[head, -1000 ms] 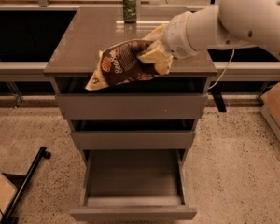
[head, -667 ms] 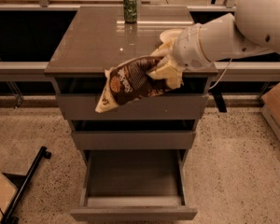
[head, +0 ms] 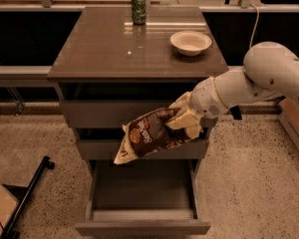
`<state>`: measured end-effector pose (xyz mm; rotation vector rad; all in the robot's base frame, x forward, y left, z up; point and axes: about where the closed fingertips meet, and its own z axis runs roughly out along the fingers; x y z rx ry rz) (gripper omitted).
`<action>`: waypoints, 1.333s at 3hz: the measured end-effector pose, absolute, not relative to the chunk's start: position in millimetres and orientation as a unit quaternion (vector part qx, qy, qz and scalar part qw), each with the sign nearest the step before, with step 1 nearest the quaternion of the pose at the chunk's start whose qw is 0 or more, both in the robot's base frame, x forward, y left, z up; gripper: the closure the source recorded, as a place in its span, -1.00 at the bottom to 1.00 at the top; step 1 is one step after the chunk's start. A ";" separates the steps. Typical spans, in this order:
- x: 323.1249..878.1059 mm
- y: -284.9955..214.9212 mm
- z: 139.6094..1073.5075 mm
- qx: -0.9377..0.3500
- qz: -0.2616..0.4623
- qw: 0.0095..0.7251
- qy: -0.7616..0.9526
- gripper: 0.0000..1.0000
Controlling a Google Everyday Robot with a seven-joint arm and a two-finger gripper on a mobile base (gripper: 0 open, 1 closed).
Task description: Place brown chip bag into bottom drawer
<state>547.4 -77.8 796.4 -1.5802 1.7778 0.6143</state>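
My gripper (head: 182, 121) is shut on the right end of the brown chip bag (head: 145, 136), which hangs tilted down to the left in front of the middle drawer front. The bottom drawer (head: 142, 218) is pulled open below it, its inside bare. The bag is in the air above the drawer's opening, slightly toward its back. My white arm (head: 259, 83) reaches in from the right.
A green can (head: 138, 8) stands at the back of the cabinet top (head: 99, 49) and a cream bowl (head: 190, 42) sits at its right. A black bar (head: 25, 198) lies on the speckled floor at the left. A box edge (head: 294, 126) is at the right.
My gripper has carried the bag down from the level of the cabinet top to in front of the drawers, above the open bottom drawer. The bowl, hidden before, is now in view.
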 end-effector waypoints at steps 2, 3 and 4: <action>544.6 -66.6 759.1 -0.601 0.242 0.329 0.687 1.00; 549.8 -68.7 721.3 -0.580 0.252 0.354 0.689 1.00; 561.1 -72.1 668.7 -0.557 0.269 0.375 0.690 1.00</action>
